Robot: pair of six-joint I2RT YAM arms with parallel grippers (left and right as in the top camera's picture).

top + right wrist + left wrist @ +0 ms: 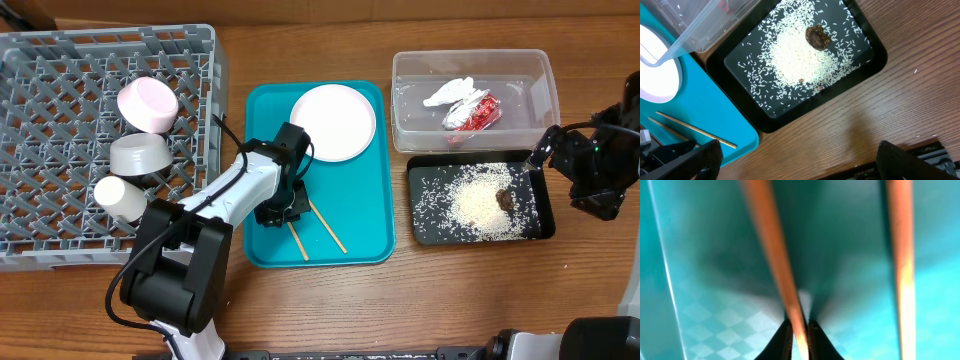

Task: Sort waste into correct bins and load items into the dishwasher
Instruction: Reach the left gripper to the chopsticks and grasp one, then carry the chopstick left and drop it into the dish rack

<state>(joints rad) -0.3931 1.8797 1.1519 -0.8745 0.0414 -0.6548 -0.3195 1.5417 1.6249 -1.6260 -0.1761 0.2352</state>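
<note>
Wooden table (450, 300) holds one teal tray (365, 200). Two thin tan chopsticks (328, 228) lie at its near end, one pinched between the left gripper's (800, 335) fingers, with one round white plate (333, 122) beyond. The right gripper's (799, 150) fingers are spread wide, right of the black tray (412, 200).

Left pincer (800, 332) points straight down, fingers pinched on a thin wooden chopstick (774, 255); right pincer (799, 150) hovers, fingers spread wide.
</note>
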